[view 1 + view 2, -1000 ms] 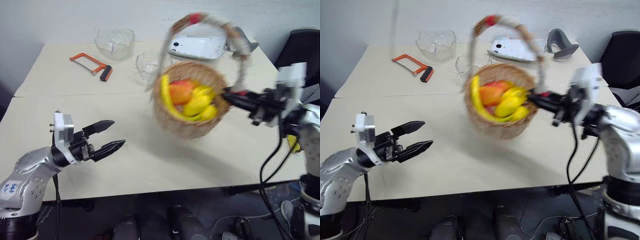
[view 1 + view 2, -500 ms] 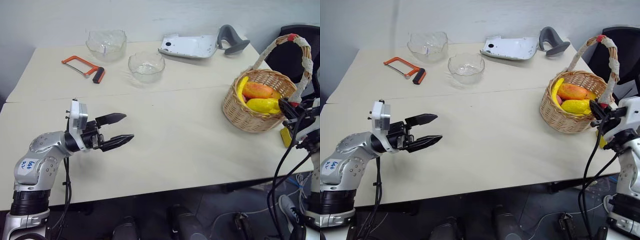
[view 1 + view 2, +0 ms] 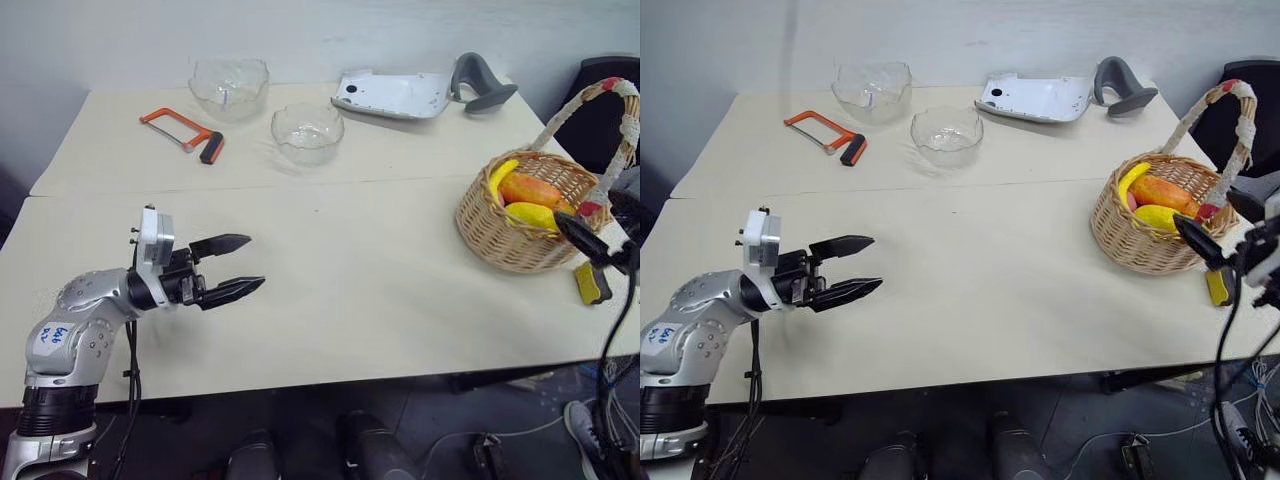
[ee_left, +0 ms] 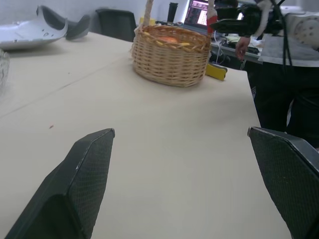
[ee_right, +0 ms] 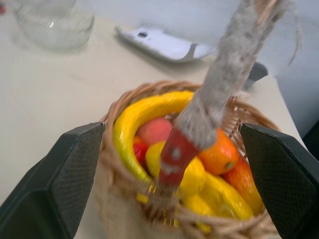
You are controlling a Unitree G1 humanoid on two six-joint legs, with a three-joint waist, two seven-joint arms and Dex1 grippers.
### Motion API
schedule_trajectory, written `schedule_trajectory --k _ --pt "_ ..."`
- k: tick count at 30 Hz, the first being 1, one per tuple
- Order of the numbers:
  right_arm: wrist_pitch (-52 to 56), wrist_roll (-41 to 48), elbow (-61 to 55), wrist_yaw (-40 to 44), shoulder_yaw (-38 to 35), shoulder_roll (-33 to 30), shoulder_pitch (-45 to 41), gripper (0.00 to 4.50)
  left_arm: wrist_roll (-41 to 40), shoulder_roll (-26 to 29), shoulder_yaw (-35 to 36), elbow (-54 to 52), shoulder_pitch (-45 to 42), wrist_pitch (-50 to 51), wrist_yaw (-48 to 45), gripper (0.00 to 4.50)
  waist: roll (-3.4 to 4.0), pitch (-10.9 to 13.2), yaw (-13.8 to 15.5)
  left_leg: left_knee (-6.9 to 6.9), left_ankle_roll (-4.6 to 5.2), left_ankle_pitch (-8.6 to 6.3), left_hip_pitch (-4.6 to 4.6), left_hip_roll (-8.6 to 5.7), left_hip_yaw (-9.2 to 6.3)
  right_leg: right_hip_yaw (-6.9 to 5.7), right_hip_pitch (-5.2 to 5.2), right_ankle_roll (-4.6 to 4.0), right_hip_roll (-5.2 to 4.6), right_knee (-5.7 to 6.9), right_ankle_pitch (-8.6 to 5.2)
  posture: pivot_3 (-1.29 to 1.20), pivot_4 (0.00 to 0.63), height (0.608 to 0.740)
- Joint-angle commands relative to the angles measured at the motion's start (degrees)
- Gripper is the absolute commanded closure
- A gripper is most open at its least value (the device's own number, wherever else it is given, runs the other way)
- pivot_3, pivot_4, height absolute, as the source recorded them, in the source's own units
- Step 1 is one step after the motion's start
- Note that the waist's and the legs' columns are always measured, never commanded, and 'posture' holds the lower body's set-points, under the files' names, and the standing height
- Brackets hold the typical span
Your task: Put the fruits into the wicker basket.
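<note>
Basket set down at table's right edge; right gripper released.
Basket (image 3: 1155,225), earlier swinging mid-table in the right gripper (image 3: 1225,225), now rests holding fruits (image 3: 1160,200); both that and left gripper (image 3: 860,267) spread, empty. Sponge (image 3: 1218,286) just beside basket; bowls (image 3: 947,133), hacksaw (image 3: 825,133) well apart.

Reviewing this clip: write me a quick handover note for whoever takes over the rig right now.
Left gripper: open, holding nothing, over bare table.
Right gripper: open, its fingers either side of the wicker basket handle, not clamped.
Basket stands near the table's right edge with the banana, mango and yellow fruits inside.
Done: no loose fruit seen on the table.
Left: apparently only withdrawing the right arm.
</note>
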Motion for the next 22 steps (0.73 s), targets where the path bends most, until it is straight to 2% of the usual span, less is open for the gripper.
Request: schedule_trajectory --k 1,4,8,11,15,19,22 --pt "-1.9 0.1 -4.0 6.6 -6.0 -4.5 6.8 0.05 3.5 2.4 2.7 0.4 2.5 -3.8 -0.5 0.00 0.00 0.0 0.1 0.00 0.00 0.00 -0.01 0.00 -0.01 -0.01 0.01 0.00 0.00 -0.04 0.00 0.00 0.150 0.740" --pt "-12.8 -3.5 -5.6 17.6 -4.8 -5.0 18.2 0.05 7.7 3.0 4.5 1.1 7.0 -9.1 0.1 0.00 -0.01 0.0 -0.2 0.05 0.11 -0.06 0.21 -0.02 -0.05 -0.05 0.32 0.03 -0.02 -0.15 0.01 0.00 0.150 0.740" --pt "-16.1 -1.5 -10.9 20.2 2.7 -1.3 20.3 0.05 14.7 2.8 5.2 2.6 13.6 -18.0 1.5 0.00 -0.14 0.0 -1.0 -0.20 0.32 -0.30 0.88 0.08 -0.03 -0.07 1.01 0.00 0.01 -0.43 -0.01 0.00 0.150 0.740" --pt "-19.8 -4.3 -10.8 21.4 15.5 3.0 13.0 0.05 20.1 2.4 5.0 2.4 18.4 -24.6 3.1 0.00 -0.19 0.0 -1.6 -0.13 0.36 -0.35 1.01 0.07 0.02 -0.05 1.16 0.03 -0.07 -0.40 0.02 0.00 0.150 0.740" --pt "-23.7 -6.8 -5.4 22.8 25.5 7.5 2.1 0.05 19.8 0.6 5.8 -0.5 20.1 -24.5 6.6 0.00 -0.09 0.0 -0.7 -0.14 0.42 -0.43 1.09 0.08 -0.13 -0.16 1.28 0.00 -0.09 -0.39 0.02 0.00 0.150 0.740" --pt "-27.9 -8.6 1.1 23.1 30.6 10.7 -5.8 0.05 20.4 0.4 5.9 -4.3 23.4 -24.3 7.9 0.00 -0.10 0.0 0.3 -0.08 0.47 -0.48 1.01 0.04 -0.17 -0.23 1.25 -0.05 -0.16 -0.42 -0.02 0.00 0.150 0.740" --pt "-29.2 -9.0 3.7 20.8 31.4 12.8 -8.2 0.05 20.4 -0.4 6.3 -6.0 23.8 -24.6 9.9 0.00 -0.10 0.0 0.6 -0.04 0.45 -0.51 0.99 0.07 -0.09 -0.21 1.26 -0.06 -0.17 -0.52 -0.02 0.00 0.150 0.740"
